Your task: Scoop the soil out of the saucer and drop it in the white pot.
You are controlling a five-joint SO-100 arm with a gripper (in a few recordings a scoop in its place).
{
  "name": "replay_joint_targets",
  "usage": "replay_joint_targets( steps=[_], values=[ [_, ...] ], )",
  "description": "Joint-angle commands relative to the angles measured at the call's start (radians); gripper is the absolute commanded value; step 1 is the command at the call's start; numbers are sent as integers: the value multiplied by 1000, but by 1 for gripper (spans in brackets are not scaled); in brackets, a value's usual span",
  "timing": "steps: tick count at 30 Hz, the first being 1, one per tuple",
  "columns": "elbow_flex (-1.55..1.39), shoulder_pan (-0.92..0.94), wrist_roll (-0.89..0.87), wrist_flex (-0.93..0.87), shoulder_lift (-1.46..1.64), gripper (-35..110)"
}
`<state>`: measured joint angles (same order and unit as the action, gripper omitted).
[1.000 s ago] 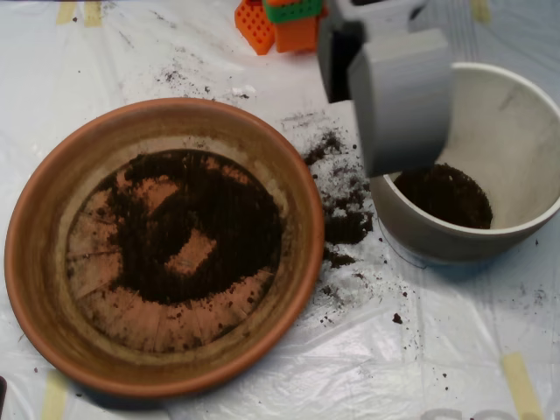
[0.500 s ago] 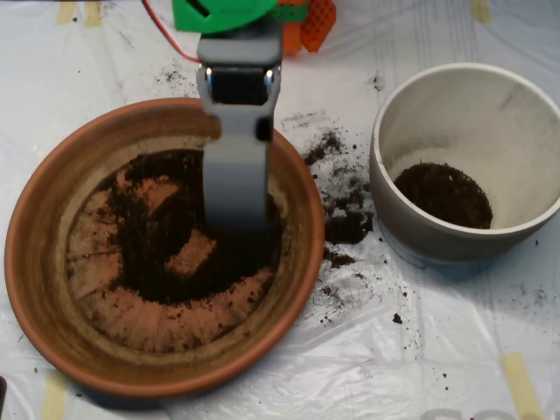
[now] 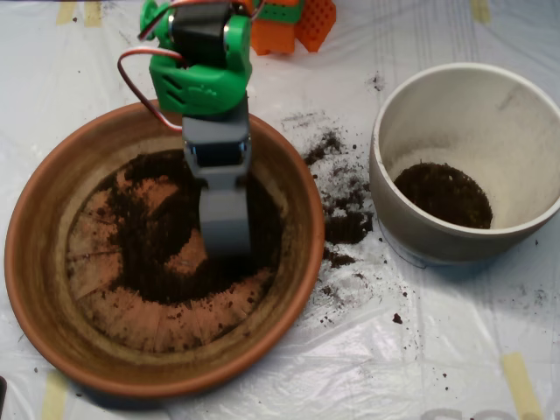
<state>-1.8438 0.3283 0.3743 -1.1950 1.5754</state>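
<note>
Soil (image 3: 166,236) lies in the saucer (image 3: 39,289), which fills the left and centre of the overhead view. It forms a dark, crumbly ring on the saucer floor, thickest toward the upper and right part, with bare terracotta showing at the ring's middle and across the lower floor, where radial marks are visible.

Scoop (image 3: 226,229) stands inside the saucer, right of centre, its grey tip down among the soil at the ring's right side. Whether its shells are parted or closed cannot be told from this angle; only one narrow grey body is seen from above. Above it sits a grey bracket, then a green housing (image 3: 201,83) with a black motor and a red wire looping at its left, reaching over the saucer's upper rim.

Pot (image 3: 525,131) stands at the upper right of the frame, apart from the saucer. A dark patch of soil lies on its bottom, toward the lower left of the inside.

Spilled soil (image 3: 346,223) is scattered on the white sheet (image 3: 437,350) between saucer and pot, with finer crumbs trailing toward the lower right. An orange block (image 3: 311,22) sits at the top edge, right of the green housing.
</note>
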Motion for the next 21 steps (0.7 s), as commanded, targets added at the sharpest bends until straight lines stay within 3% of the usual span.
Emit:
replay_joint_targets(
  steps=[1, 9, 21],
  values=[
    [15, 15, 69, 34, -14, 38],
    [-43, -55, 103, 124, 15, 38],
    [-97, -63, 57, 94, 46, 39]
  ],
)
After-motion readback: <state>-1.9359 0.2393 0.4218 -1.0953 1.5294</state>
